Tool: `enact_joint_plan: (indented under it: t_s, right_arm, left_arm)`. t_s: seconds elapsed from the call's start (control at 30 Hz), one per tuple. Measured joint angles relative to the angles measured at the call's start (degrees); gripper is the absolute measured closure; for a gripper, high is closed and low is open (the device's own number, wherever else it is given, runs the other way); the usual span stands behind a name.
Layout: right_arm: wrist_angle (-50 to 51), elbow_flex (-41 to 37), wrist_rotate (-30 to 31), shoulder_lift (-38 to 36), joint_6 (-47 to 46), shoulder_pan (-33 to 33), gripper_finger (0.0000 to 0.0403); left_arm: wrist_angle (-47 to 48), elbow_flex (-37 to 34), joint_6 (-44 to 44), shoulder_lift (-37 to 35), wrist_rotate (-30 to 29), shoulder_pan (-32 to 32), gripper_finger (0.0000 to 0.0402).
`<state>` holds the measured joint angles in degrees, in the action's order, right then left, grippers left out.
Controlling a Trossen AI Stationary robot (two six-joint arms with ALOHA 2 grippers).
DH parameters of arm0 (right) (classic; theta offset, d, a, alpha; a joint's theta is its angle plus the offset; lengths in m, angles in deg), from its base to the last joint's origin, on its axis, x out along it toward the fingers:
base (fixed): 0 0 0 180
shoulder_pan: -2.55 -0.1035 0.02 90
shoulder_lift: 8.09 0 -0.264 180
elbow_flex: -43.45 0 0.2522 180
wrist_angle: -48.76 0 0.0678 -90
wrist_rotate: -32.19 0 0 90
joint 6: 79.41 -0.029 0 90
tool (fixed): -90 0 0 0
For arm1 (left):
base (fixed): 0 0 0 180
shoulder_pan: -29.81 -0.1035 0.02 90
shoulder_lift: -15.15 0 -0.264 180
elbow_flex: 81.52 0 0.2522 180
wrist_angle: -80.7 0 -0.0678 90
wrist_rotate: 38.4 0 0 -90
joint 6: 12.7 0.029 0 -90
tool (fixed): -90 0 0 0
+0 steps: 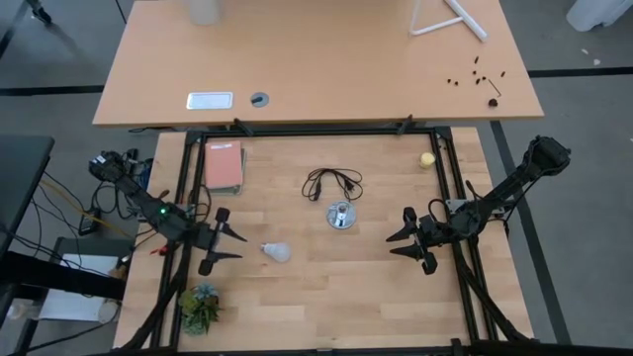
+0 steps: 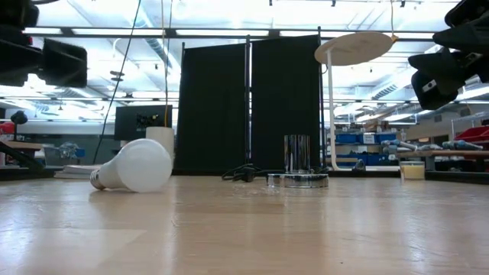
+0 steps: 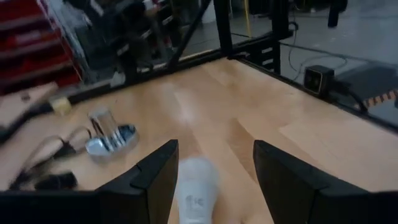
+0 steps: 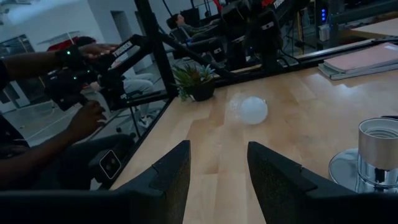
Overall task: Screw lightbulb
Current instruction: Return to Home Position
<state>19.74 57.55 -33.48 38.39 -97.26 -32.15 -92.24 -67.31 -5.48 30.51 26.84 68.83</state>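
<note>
The white lightbulb (image 1: 278, 251) lies on its side on the wooden table, left of the middle, its globe resting on the surface (image 2: 136, 166). My left gripper (image 1: 237, 246) stands open just left of it, pointing at it. In the left wrist view the lightbulb (image 3: 196, 190) shows low between the two fingers, which do not touch it. The shiny socket (image 1: 341, 216) stands upright at the table's middle, with its black cord (image 1: 332, 183) coiled behind it. My right gripper (image 1: 396, 244) hovers open to the right of the socket, with nothing in it (image 4: 219, 149).
A pink book (image 1: 224, 164) lies at the far left, a small plant (image 1: 201, 308) at the near left, a yellow candle (image 1: 426, 159) at the far right. A black frame (image 1: 450, 178) rims the table. A person's hands (image 4: 84, 118) work controls beyond the near edge.
</note>
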Motion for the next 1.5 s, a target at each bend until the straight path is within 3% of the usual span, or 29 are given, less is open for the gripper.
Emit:
enact_joint_plan:
  t_s: [0.27,0.57,0.77,1.5]
  right_arm:
    - [0.0,0.0,0.0,0.0,0.0,0.0,0.0235]
    - [0.0,0.0,0.0,0.0,0.0,0.0,0.0235]
    - [0.0,0.0,0.0,0.0,0.0,0.0,0.0235]
    - [0.0,0.0,0.0,0.0,0.0,0.0,0.0235]
  left_arm:
    - [-0.5,0.0,7.5,-0.1,9.7,0.0,0.0188]
    - [0.1,0.0,6.9,-5.0,9.9,0.0,0.0188]
    - [4.1,0.0,-0.4,-8.8,10.1,0.0,0.0188]
    - [-0.5,0.0,0.0,-8.6,9.9,0.0,0.0188]
